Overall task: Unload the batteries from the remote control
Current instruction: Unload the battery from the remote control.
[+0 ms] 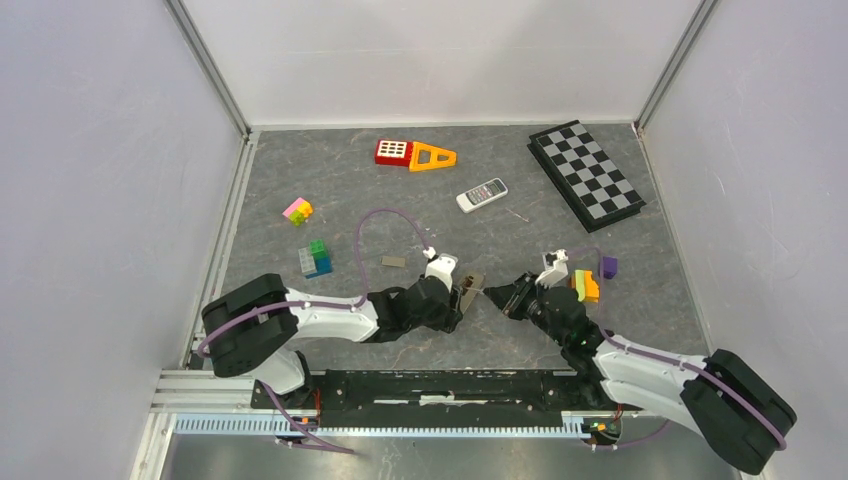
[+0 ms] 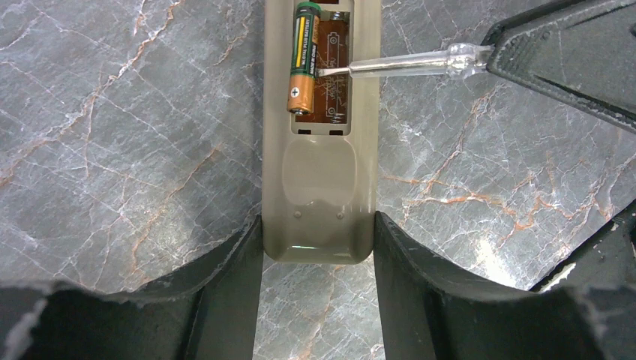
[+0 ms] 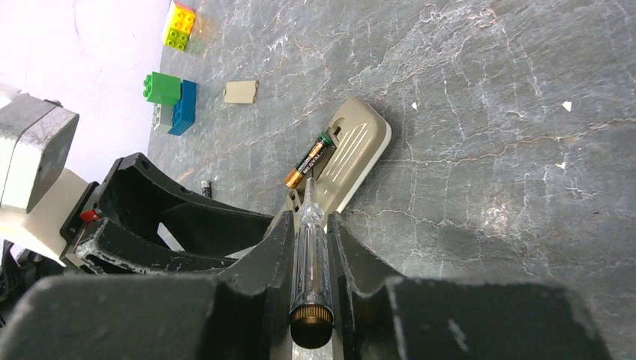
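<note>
A green-and-gold, finger-thin battery is seen in the left slot of the open compartment of a beige plastic remote control. The right slot beside it is bare, with brown board exposed. The battery's right side is touched by the metal tip of a clear-handled screwdriver, which enters from 3 o'clock in the left wrist view. Whether the battery is lifted from its seat cannot be told.

The remote control is laid back-up on the grey marbled table. Its end at 6 o'clock is clamped by the left gripper, whose jaws are partly closed, one finger pressed on each long edge. The screwdriver's handle is pinched in the narrowly closed jaws of the right gripper.

In the top view, a small flat beige cover piece is found at 10 o'clock from the remote control, with stacked green and blue toy bricks beyond it at 9 o'clock. A white remote is placed at 12 o'clock and a black-and-white chessboard at 1 o'clock.
</note>
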`<state>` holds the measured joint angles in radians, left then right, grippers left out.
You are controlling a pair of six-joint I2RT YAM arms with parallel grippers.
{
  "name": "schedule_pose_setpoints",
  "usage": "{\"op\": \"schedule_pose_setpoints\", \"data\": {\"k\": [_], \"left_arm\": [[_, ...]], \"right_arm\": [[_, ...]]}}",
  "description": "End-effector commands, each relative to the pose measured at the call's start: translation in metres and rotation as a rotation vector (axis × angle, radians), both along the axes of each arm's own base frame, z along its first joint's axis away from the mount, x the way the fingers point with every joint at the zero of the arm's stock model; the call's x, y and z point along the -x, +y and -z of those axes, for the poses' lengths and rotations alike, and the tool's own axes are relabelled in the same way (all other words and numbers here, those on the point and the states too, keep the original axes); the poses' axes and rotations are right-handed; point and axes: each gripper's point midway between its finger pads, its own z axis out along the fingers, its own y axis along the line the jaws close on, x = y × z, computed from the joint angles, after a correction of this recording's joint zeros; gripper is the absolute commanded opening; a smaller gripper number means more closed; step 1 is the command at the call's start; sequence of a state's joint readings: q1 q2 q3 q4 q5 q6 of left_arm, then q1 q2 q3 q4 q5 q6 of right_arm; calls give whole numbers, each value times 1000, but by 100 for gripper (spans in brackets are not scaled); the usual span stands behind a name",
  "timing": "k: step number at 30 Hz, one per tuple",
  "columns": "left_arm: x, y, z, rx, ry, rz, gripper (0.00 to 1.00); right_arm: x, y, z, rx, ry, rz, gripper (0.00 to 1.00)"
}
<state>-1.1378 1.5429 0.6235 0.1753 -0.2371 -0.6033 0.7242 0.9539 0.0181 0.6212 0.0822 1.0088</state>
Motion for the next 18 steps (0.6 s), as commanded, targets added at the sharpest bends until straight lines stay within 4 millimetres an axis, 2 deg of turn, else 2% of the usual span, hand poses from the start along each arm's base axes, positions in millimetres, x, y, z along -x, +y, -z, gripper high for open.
{"op": "schedule_pose_setpoints", "data": {"k": [1,5,8,12,16,18], "left_arm": [[35,12,30,-39,171,60,13],[30,30,34,-88,180,12,13],[32,34,37,-91,201,17,13],[34,39,39,-65,231,4,13],[28,52,37,-88,224,-40,14],[21,67,35,-141,204,-88,15]], "right_arm": [[14,-7,19,90,10,-47,0],[-1,12,-24,24,-47,-133,0],[-16,19,-44,96,-120,-162,0],[-37,10,-54,247,-159,-123,0],[-39,16,-59,267,-175,-164,0],[-41,9,-60,290,-183,-136,0]]}}
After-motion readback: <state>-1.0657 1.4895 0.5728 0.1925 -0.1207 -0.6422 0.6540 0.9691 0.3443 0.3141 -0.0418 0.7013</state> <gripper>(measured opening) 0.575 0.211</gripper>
